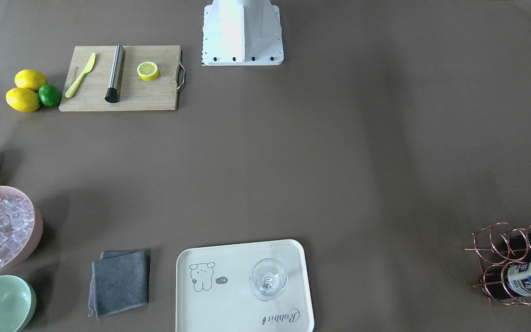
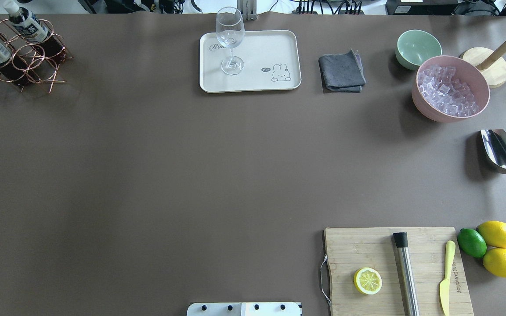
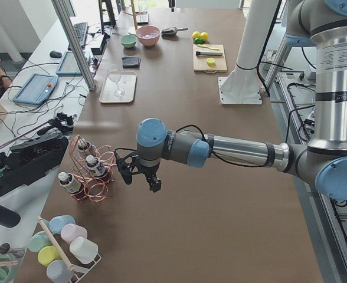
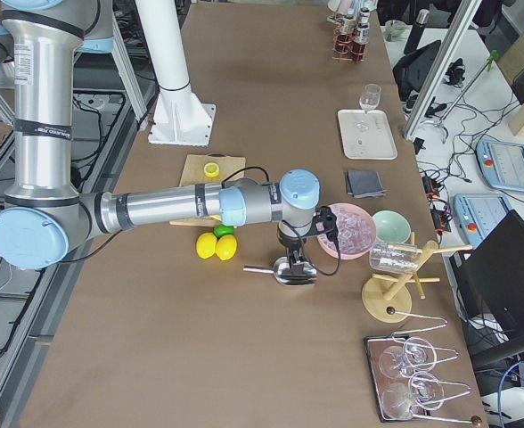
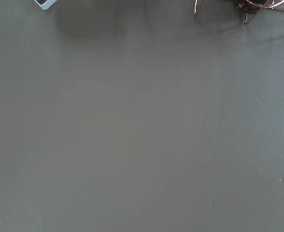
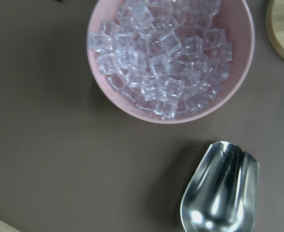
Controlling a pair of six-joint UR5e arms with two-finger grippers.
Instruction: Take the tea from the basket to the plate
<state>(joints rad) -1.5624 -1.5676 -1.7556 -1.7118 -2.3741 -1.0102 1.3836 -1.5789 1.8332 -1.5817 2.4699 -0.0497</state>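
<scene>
Rose-gold copper wire rings make up the basket [image 2: 20, 61] at the far left corner of the brown counter [image 2: 147, 175]. Three small clear plastic bottles of dark brown tea with white caps [image 3: 94, 166] sit in its cells, none lifted out. The cream-white rectangular plate [image 2: 257, 48] lies well apart along the far edge and carries only a clear stemmed glass [image 2: 230, 39].

The left gripper [image 3: 141, 180] hangs just beside the basket on the robot's side and touches no bottle. The side view shows it, and its jaws stand open. The right gripper [image 4: 296, 254] is open too, poised over the pink bowl of ice cubes [image 6: 171, 58] and the steel scoop [image 6: 221, 193], far from the basket.

This looks like the approach, with the grasp not yet made. The left arm would next need to close in on one bottle, draw it clear of its ring cell, and set it on the plate's bare part away from the glass.
</scene>
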